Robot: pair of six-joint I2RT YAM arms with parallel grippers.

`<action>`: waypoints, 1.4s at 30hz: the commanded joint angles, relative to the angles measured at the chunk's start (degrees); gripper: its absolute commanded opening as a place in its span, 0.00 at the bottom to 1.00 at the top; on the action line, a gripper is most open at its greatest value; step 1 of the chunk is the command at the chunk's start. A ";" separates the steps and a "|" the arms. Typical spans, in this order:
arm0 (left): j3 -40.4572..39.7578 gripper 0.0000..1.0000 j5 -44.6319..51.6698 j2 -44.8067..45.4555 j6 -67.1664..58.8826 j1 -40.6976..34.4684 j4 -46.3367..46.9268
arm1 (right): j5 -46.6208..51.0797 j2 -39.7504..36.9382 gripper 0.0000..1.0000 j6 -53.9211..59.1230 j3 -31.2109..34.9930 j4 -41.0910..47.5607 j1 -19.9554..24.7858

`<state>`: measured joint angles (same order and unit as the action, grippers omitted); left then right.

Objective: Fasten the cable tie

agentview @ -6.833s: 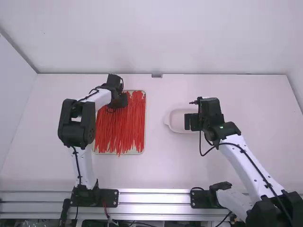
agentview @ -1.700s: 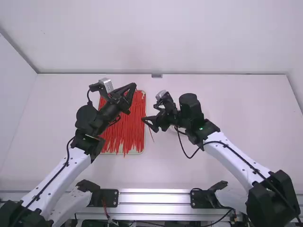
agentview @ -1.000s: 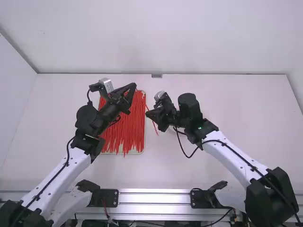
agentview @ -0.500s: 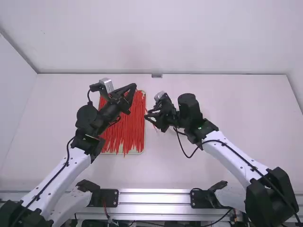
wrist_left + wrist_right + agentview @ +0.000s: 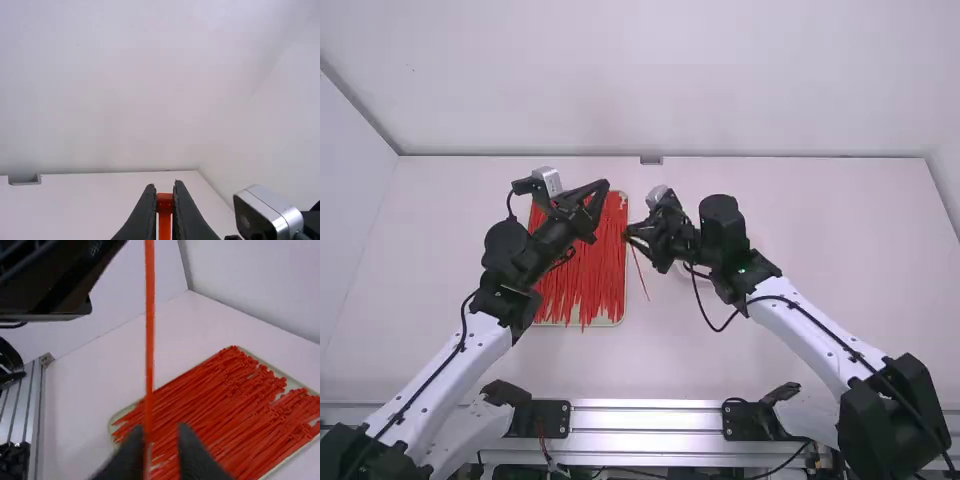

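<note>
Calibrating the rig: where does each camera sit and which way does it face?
High view: above, behind the arm bases, looking down at the table, left arm, right arm, pile of ties.
Left wrist view: on the left arm, facing the back wall; left hand grips the cable tie.
Right wrist view: on the right arm, facing the pile; right hand straddles the tie.
Both wrist views share that tie.

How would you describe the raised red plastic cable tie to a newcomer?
Find the pale tray heaped with red ties on the white table. At its right edge, beside the right gripper, one red plastic cable tie slants alone over bare table.
</note>
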<state>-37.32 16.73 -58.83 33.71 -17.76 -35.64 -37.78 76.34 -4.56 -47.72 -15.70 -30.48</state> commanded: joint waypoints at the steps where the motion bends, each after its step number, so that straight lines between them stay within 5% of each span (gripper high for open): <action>1: 0.28 0.02 0.22 -0.22 1.11 -0.68 -0.42 | -1.68 0.07 0.00 -0.17 -1.70 -0.15 -0.28; 10: 0.28 0.10 0.39 -0.22 1.25 -0.17 -0.07 | -3.23 0.07 0.00 -0.07 -1.70 -0.13 1.40; 14: 0.28 0.29 0.59 -0.22 0.35 -0.13 0.28 | -8.83 0.07 0.00 0.02 -1.70 -0.13 4.90; 16: 0.26 0.53 0.83 -0.22 -0.55 -0.42 0.33 | -13.46 0.07 0.00 0.04 -1.70 0.04 7.96; 22: 0.26 0.73 7.30 -0.22 -4.90 0.02 -0.94 | -22.40 0.09 0.00 0.90 -1.70 0.04 14.32; 30: 0.26 0.84 16.74 -0.22 -10.27 2.05 -1.77 | -30.21 0.09 0.00 2.03 -1.70 0.04 19.28; 42: 0.22 0.89 30.62 -0.22 -10.67 5.55 -6.56 | -34.40 0.09 0.00 3.50 -1.70 -0.48 20.48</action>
<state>-37.32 42.09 -58.87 23.92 -13.02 -41.08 -70.46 76.34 -1.41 -47.72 -15.73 -10.07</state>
